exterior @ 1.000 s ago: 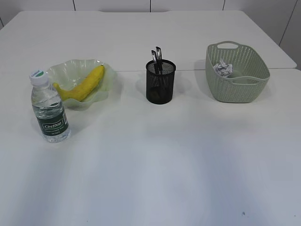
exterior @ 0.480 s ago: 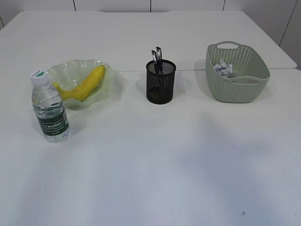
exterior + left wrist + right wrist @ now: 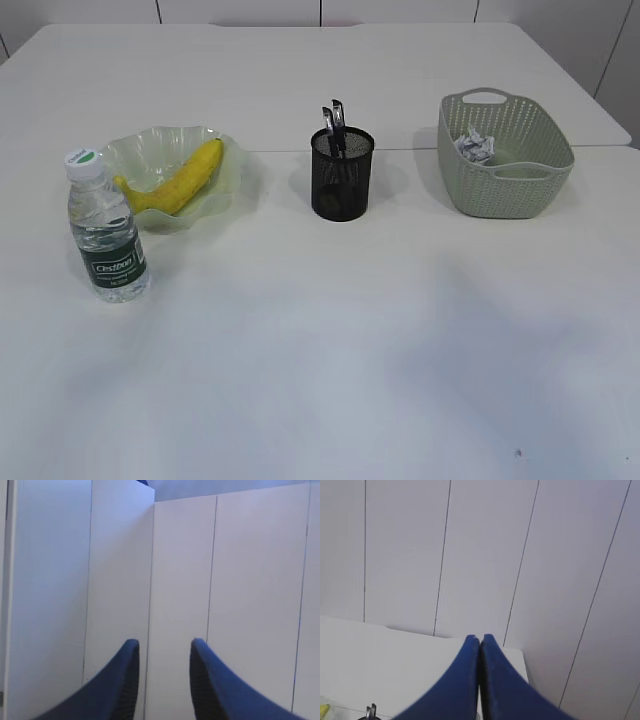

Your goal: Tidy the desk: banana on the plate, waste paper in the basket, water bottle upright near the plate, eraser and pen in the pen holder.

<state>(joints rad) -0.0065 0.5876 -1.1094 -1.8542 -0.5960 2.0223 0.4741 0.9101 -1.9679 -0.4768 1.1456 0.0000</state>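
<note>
Banana (image 3: pixel 180 177) lies in the pale green plate (image 3: pixel 228 172), and the water bottle (image 3: pixel 104 230) stands upright just beside the plate, in front of it on the left. The crumpled waste paper (image 3: pixel 474 146) is inside the green basket (image 3: pixel 520 190) on the right. Black pens (image 3: pixel 333 124) stick out of the mesh pen holder (image 3: pixel 341 180) in the middle; the eraser I cannot see, it may be down in the holder behind the mesh.

My left gripper (image 3: pixel 163 652) is lifted away from the desk and faces the white wall panels (image 3: pixel 250 580); its two blue fingers (image 3: pixel 125 680) are spread apart with nothing between them. My right gripper (image 3: pixel 479 640) also looks toward the wall, its fingers (image 3: pixel 465 680) pressed together and empty.

I judge that the tidying is finished or nearly so, and the step in hand is only to keep both arms back and quiet. To do it well I should avoid any low sweep over the desk, because the bottle is tall and would tip easily.

The front half of the desk (image 3: pixel 330 380) is wide and bare. The back edge is well behind the objects, and the basket sits closest to the right edge.
</note>
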